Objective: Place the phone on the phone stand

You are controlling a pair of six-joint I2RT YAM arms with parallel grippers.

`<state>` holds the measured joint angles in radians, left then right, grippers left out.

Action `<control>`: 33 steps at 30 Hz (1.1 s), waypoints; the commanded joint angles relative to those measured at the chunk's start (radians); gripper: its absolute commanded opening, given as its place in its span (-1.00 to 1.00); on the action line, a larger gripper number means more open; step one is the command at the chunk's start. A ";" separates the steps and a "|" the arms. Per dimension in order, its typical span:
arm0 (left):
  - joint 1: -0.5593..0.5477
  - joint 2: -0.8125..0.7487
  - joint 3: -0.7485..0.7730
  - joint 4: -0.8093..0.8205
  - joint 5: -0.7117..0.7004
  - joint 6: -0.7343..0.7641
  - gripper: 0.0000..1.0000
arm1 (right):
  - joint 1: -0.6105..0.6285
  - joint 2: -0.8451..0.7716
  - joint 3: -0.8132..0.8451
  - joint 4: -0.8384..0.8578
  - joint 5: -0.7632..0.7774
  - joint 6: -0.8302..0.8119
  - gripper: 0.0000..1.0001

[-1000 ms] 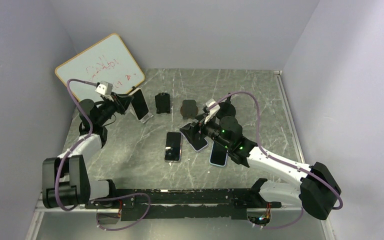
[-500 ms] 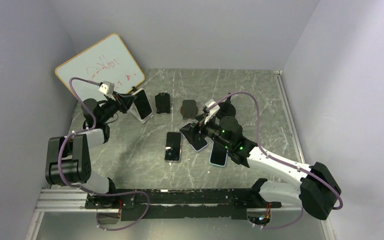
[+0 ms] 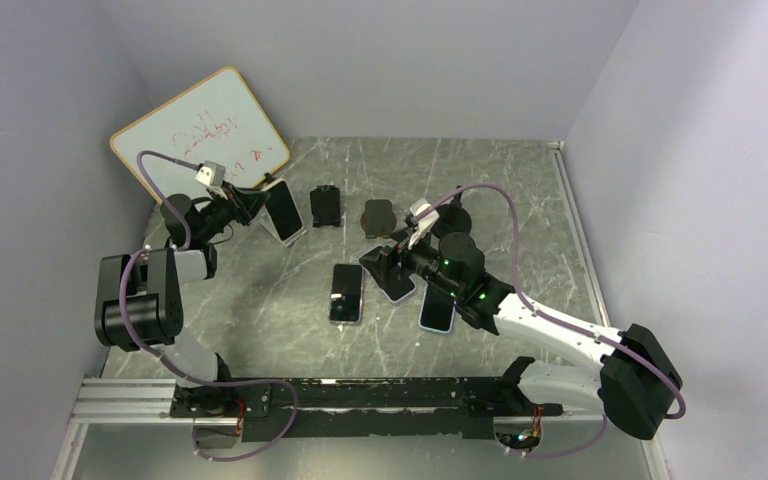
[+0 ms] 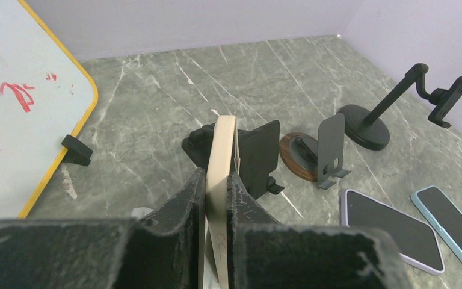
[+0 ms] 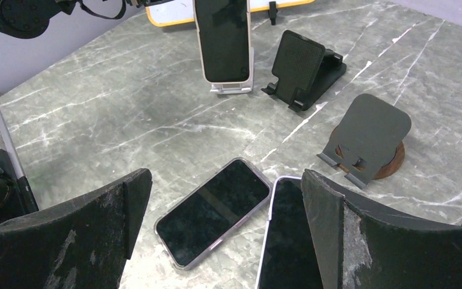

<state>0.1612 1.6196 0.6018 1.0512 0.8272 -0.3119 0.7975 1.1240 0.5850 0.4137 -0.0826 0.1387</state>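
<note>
Far left by the whiteboard [image 3: 200, 130]: pinching the phone [image 3: 282, 210] edge-on with the left gripper [image 3: 258, 206], jaws squeezed tight on its cream sides. Looks basically parked on the white stand [image 5: 231, 88] already, bottom edge down in the lip, though can't quite tell if fully seated. Standing on end, long axis near vertical and tipped back toward the board, dark screen facing the right arm. Just needs letting go and backing off. Over to the right, hovering the right gripper [image 3: 380, 265] above the flat spare phones [image 3: 346, 292], jaws spread wide, gripping nothing
</note>
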 commanded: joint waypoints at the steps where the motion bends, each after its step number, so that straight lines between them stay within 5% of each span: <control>1: 0.012 0.023 0.047 0.098 0.023 0.019 -0.90 | -0.004 -0.004 -0.013 0.013 0.000 -0.019 1.00; 16: 0.011 0.049 -0.014 0.099 -0.027 0.067 -0.90 | -0.004 0.000 -0.021 0.021 0.003 -0.021 1.00; 28: 0.003 0.011 0.023 -0.176 -0.042 0.264 -0.90 | -0.004 0.011 -0.023 0.019 0.015 -0.022 1.00; 33: -0.001 0.035 0.015 -0.162 -0.040 0.252 -0.90 | -0.005 0.010 -0.026 0.020 0.017 -0.022 1.00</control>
<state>0.1581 1.6318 0.6167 0.9558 0.8200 -0.1703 0.7975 1.1313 0.5739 0.4141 -0.0784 0.1268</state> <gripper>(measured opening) 0.146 0.997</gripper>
